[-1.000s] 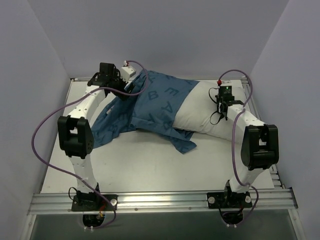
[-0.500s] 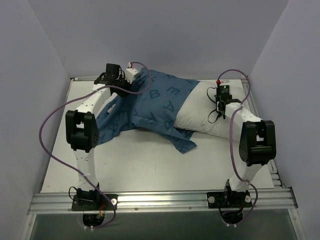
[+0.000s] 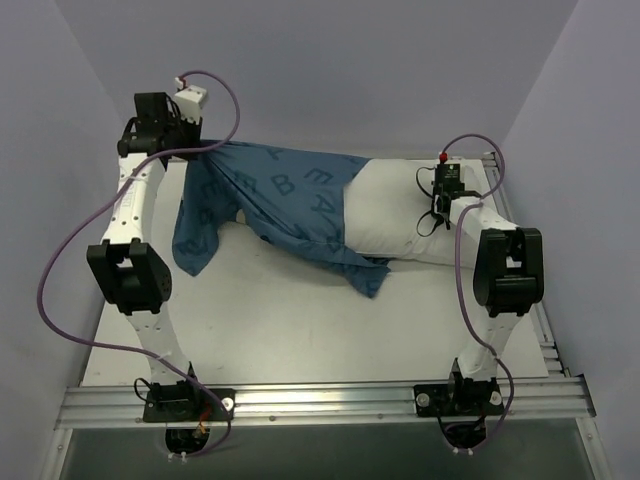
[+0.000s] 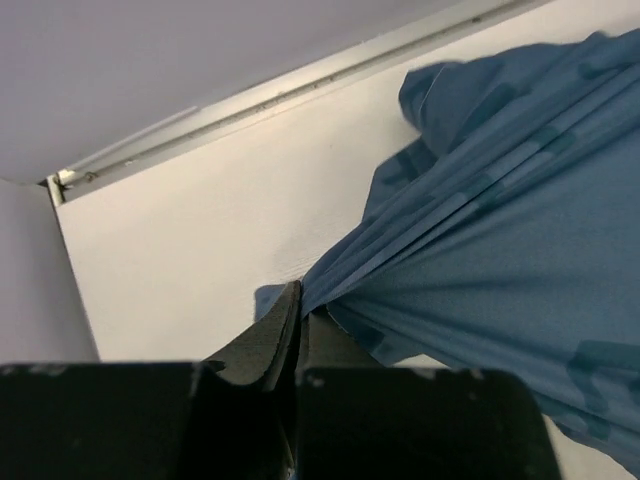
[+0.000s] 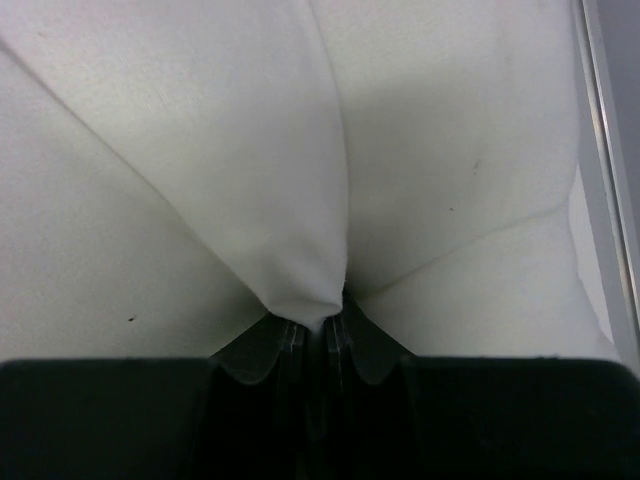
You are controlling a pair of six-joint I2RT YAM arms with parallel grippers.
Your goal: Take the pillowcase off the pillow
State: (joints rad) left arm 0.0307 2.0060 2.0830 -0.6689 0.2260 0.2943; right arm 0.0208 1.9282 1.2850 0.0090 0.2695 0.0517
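Top external view first: the left pincer [image 3: 192, 150] is out at ten o'clock over the tabletop [image 3: 290, 330], clenched on a gathered edge of the pillowcase [image 3: 290, 195]. The right pincer [image 3: 438, 208] sits at two o'clock, biting into the bare white pillow [image 3: 390, 215]. That split reads as a tug-of-war. The right arm anchors the cushion so it cannot follow, and the left arm draws the sack off toward nine o'clock, apparently raised off the surface so the cloth does not drag. Left wrist view backs the grip: the jaws are shut tight, and blue fabric fans out of them toward three o'clock in taut pleats, with white tabletop underneath. Right wrist view tells the same story at the other end. The jaws are closed on a pinched ridge of the pillow's white cover, and creases radiate upward from the bite. Now the look of it: the pillowcase is soft blue with darker blue letters, stretched nearly flat between the left pincer and the cushion. It covers only the nine-o'clock part of the pillow. A loose flap hangs toward eight o'clock below the left pincer, and a pointed tail spills off the pillow's six-o'clock edge onto the tabletop. The pillow lies across the far half of the tabletop, plump and plain, with its three-o'clock half uncovered. By that, I judge the removal roughly halfway done.
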